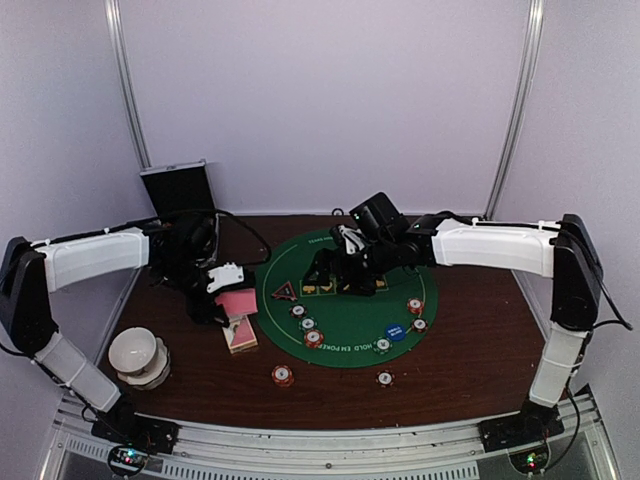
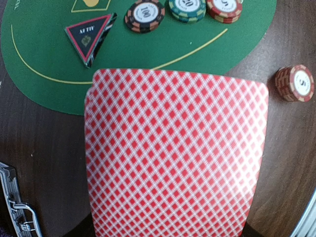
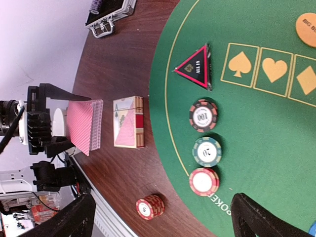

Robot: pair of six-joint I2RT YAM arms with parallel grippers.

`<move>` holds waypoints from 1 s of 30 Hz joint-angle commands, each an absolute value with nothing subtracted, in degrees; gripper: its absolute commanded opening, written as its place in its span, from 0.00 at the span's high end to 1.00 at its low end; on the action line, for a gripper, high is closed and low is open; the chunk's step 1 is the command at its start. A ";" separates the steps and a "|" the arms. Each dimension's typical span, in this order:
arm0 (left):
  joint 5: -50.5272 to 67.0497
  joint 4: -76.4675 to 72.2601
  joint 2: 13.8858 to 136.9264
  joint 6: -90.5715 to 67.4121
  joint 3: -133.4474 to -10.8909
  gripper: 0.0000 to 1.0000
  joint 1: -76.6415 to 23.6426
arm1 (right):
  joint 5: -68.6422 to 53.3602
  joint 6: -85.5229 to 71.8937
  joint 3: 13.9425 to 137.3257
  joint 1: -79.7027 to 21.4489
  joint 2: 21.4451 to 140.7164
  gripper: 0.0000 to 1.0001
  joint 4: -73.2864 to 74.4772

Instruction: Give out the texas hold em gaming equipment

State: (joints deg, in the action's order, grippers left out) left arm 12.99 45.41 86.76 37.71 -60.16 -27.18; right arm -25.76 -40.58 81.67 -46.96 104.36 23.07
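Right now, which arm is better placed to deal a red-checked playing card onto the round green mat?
Probably left: the left gripper holds the red-checked cards beside the mat; the right gripper hangs open, empty.

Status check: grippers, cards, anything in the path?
Left gripper shut on pink-backed cards, held off table beside card box. Right gripper open over green mat. Three chip stacks along mat edge ahead of cards.

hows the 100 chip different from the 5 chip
The 100 chip is black with orange edge stripes; the 5 chip is red. The 100 chip lies on the green mat, in a row with the green 20 chip; the 5 chip sits alone on the bare wooden table, off the mat. Both are round, flat, with a white numbered centre.
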 commanded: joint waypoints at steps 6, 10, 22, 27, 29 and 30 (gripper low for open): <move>16.28 50.20 84.23 34.13 -66.49 1.00 -29.82 | -35.87 -48.41 85.23 -48.33 108.55 0.01 11.75; 16.45 50.70 83.79 34.09 -67.09 1.00 -30.55 | -39.22 -50.86 85.10 -48.54 110.23 0.02 7.92; 16.46 50.79 85.47 33.50 -71.53 1.00 -30.94 | -47.66 -56.82 87.75 -49.44 116.72 0.11 0.19; 16.19 51.11 86.26 33.94 -72.90 1.00 -31.70 | -50.31 -60.09 88.35 -49.75 118.67 0.13 -5.70; 16.05 51.23 86.36 34.26 -72.89 1.00 -31.94 | -50.47 -60.56 88.14 -49.72 118.89 0.13 -6.37; 15.84 51.34 86.47 34.23 -72.94 1.00 -31.99 | -50.47 -60.62 88.05 -49.74 118.86 0.13 -6.34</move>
